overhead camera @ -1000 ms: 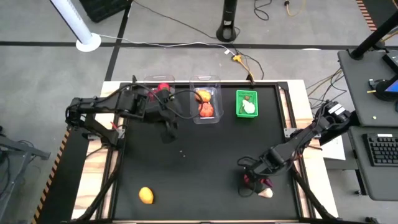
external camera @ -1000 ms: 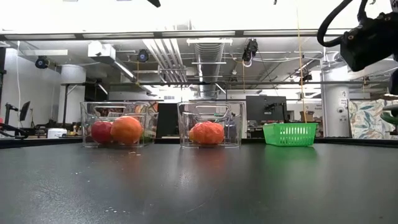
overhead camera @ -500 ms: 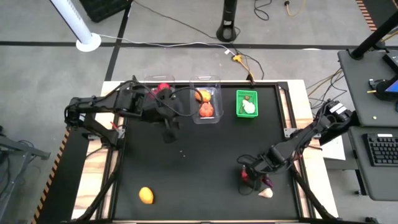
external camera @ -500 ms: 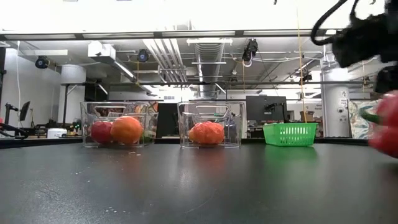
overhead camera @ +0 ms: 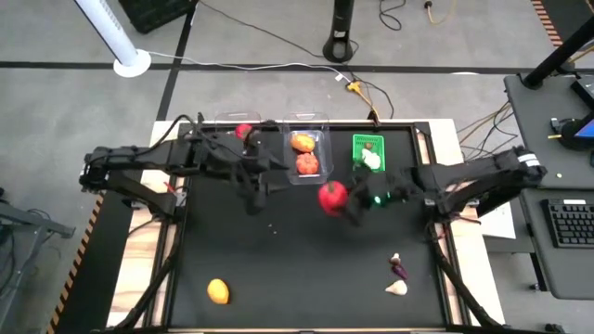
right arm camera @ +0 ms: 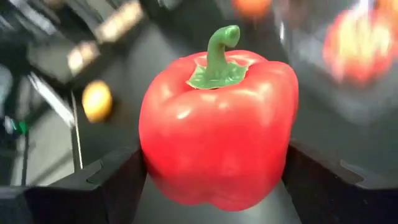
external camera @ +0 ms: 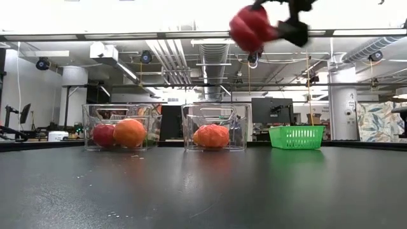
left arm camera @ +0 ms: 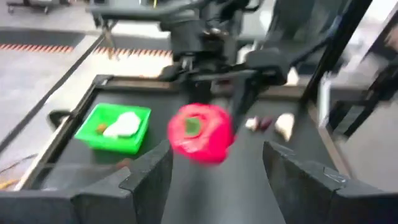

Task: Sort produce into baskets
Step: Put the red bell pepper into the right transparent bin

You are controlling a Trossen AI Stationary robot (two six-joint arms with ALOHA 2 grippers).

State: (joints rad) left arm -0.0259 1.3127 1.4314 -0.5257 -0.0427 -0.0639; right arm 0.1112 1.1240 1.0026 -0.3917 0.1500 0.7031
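My right gripper (overhead camera: 343,202) is shut on a red bell pepper (overhead camera: 332,197) with a green stem, high above the middle of the table, just in front of the middle clear tub (overhead camera: 306,148). The pepper also shows high up in the low view (external camera: 252,28). My left gripper (overhead camera: 252,190) is open and empty, left of the pepper, in front of the left clear tub (overhead camera: 243,130). The tubs hold red and orange pieces. The green mesh basket (overhead camera: 368,154) holds a white piece. My right gripper pinches the pepper's two opposite sides (right arm camera: 152,168) between its two fingers. The fingers come about level from the table's right side. The pepper is lifted well clear of the table, its stem (right arm camera: 219,46) on the side turned away from the gripper.
A yellow-orange fruit (overhead camera: 217,291) lies near the front left. A white garlic piece (overhead camera: 397,288) and a dark purple piece (overhead camera: 399,269) lie at the front right. The black table top between them is bare.
My right gripper has risen from the table's front right with the red pepper and carried it up and toward the far left, to the middle of the table near the tubs. The garlic and purple pieces stayed behind. My left arm has reached a little toward the right.
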